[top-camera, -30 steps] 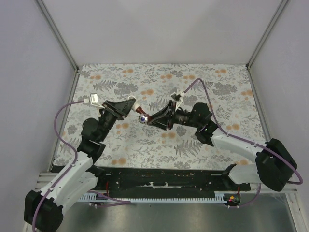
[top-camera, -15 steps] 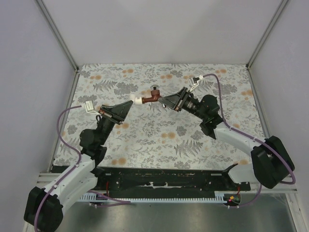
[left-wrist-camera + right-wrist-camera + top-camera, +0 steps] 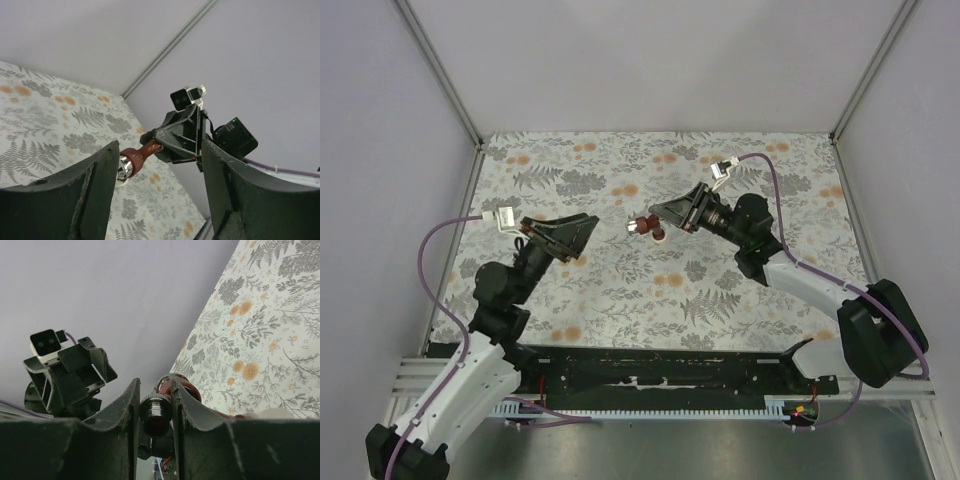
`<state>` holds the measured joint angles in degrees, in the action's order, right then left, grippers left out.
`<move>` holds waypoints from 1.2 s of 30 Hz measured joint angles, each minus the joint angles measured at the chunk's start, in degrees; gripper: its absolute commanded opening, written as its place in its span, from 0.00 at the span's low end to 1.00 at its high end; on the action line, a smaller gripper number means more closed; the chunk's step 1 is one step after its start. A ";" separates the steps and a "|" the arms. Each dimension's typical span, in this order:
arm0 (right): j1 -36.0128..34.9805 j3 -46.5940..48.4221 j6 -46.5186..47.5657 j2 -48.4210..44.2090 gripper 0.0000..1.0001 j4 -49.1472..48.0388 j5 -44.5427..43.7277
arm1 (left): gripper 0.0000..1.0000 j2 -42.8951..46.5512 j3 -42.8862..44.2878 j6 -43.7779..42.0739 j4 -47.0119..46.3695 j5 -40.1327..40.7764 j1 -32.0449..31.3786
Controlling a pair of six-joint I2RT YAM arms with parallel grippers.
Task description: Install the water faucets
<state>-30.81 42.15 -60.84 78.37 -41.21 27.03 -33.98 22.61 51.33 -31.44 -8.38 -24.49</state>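
The water faucet [image 3: 643, 225] is a small dark red-brown tap held in the air above the middle of the table. My right gripper [image 3: 653, 220] is shut on it; in the right wrist view the faucet's [image 3: 158, 412] dark threaded end is pinched between the two fingers. In the left wrist view the faucet [image 3: 137, 155] points its silvery tip [image 3: 123, 168] toward me, close to my left finger. My left gripper [image 3: 588, 226] stands open to the left of the faucet, holding nothing. A small white piece [image 3: 659, 236] shows against the faucet's near side.
The floral tablecloth [image 3: 620, 290] covers the table. Grey walls and metal corner posts [image 3: 440, 80] close in the back and sides. The arms' bases and a black rail [image 3: 650, 370] run along the near edge. Purple cables [image 3: 430, 260] loop beside each arm.
My left gripper has let go of the faucet's white end and opened. The right gripper has turned the faucet and moved slightly toward the back.
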 measured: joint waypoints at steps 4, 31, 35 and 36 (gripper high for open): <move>0.74 0.09 1.18 -1.07 0.00 2.71 0.02 | 0.77 2.99 1.42 -6.23 6.88 -2.78 0.00; 0.98 10.19 0.44 -6.99 0.00 13.77 1.18 | 0.85 -24.50 -7.98 -29.11 -17.11 4.20 -22.91; 0.96 10.19 -0.37 -7.28 0.00 13.90 1.55 | 0.85 -33.86 -7.41 -34.64 -27.67 6.84 -22.91; 0.96 10.19 -0.59 -7.32 0.00 13.92 1.60 | 0.85 -35.63 -7.08 -35.47 -29.44 6.88 -22.91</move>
<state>-29.85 52.34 -61.43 71.05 -27.29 28.62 -69.60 15.53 15.86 -60.88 -1.50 -47.40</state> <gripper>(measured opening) 0.331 0.851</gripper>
